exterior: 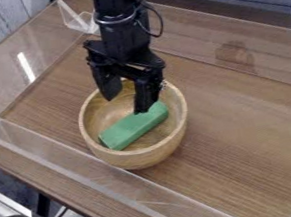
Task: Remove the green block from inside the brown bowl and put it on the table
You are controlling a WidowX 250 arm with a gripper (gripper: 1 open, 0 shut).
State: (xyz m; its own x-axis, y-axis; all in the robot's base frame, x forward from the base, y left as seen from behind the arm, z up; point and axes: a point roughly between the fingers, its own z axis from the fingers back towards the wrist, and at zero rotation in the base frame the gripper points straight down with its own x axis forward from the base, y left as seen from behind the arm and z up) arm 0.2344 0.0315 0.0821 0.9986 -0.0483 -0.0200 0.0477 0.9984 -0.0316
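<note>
1. Where the bowl [95,142] opens, a matte, bright green bar [135,127] is seen inside, long axis roughly 2-to-8 o'clock.
2. Black gripper [128,91]: jaws spread wide, nothing gripped.

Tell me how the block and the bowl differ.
The block is bright green, the bowl light tan. The block is a small straight-sided bar, the bowl round and much larger. The block lies inside, while the bowl sits on the table. Neither is held.
</note>
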